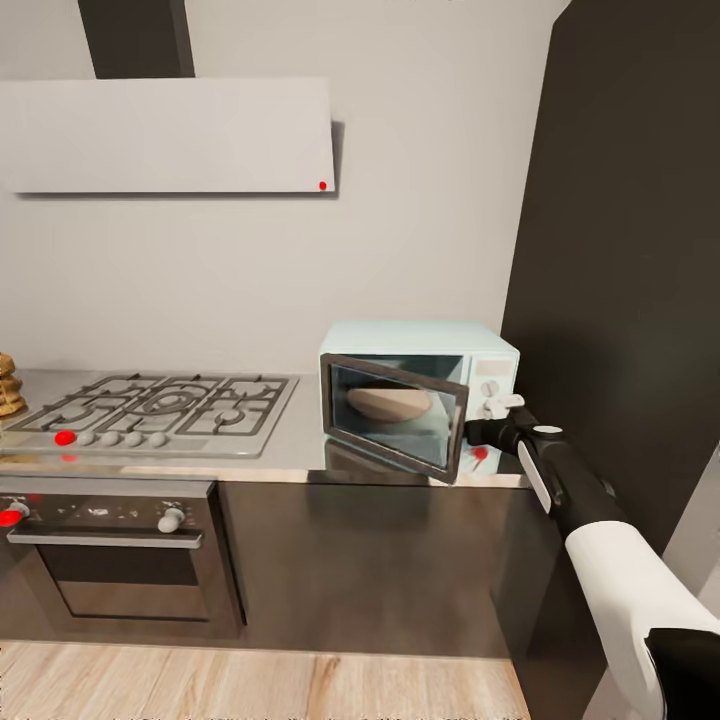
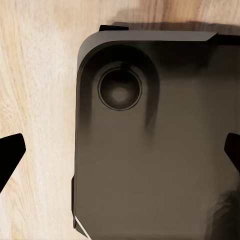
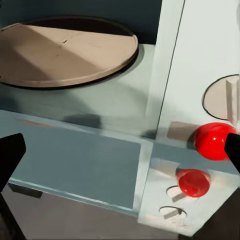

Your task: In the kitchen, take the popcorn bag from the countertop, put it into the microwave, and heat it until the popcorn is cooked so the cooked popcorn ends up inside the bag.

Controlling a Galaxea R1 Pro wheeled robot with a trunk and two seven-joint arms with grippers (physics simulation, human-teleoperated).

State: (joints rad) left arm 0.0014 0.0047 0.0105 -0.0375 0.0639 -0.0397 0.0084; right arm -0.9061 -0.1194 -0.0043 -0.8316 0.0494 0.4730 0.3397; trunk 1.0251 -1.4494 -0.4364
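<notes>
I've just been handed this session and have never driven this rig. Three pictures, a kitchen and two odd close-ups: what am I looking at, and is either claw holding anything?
The big picture comes from the robot's head camera, looking down at a kitchen. The white and black limb at lower right is its right arm, and the right claw is up against the pale blue microwave, whose door hangs partly open. Inside is a tan turntable, with nothing on it. On the grey countertop sit a gas hob and, at the far left edge, a tan stack of what look like pancakes. A dark oven is built in below.

The other two pictures come from cameras on the wrists. The right one looks at the microwave's control panel and its red button. The left one looks down at wooden floor and a dark part of the robot. Both claws look open and empty.
</notes>
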